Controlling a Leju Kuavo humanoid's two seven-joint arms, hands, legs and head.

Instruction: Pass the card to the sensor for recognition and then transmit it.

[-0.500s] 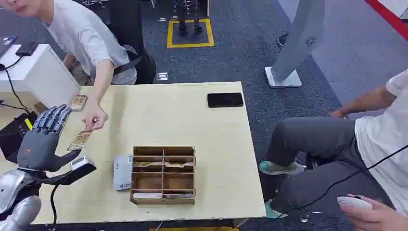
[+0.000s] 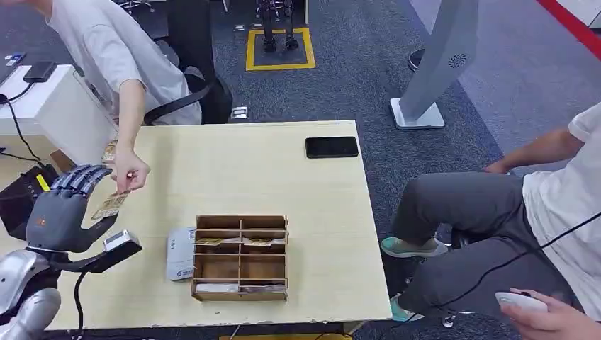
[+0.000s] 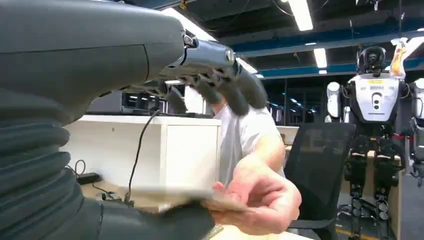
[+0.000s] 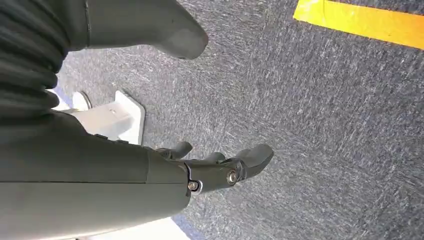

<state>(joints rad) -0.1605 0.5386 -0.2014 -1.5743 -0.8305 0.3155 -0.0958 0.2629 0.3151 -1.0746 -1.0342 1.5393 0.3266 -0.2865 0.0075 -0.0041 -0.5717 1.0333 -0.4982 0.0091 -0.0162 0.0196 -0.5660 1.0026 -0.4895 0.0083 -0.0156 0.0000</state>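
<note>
Pretty early in the task from what I could see. The thin tan printed card (image 2: 110,205) sat at the left of the head frame, pinched in the person's hand (image 2: 130,172) and reaching in toward the robot's dark grey many-fingered left hand (image 2: 62,209). That hand's fingers were spread apart and raised, and the card's edge lay right by the thumb. I couldn't tell for sure whether the thumb was touching it; the left wrist view showed the card as a pale blur resting just over the thumb, with the fingers arched above and not closed. So the handover wasn't finished, and the sensing and passing-on were still to do, I'd say.

The small black-and-silver camera block (image 2: 118,246) sat lower left, mounted on the robot's left wrist above the pale matte wooden table (image 2: 283,184), cable trailing off. A brown cardboard divider box (image 2: 241,256) with thin flat walls sat bottom centre, a glossy black phone (image 2: 332,146) up top.

The right hand (image 4: 215,167) hung over speckled carpet, fingers loosely curled, holding nothing.
</note>
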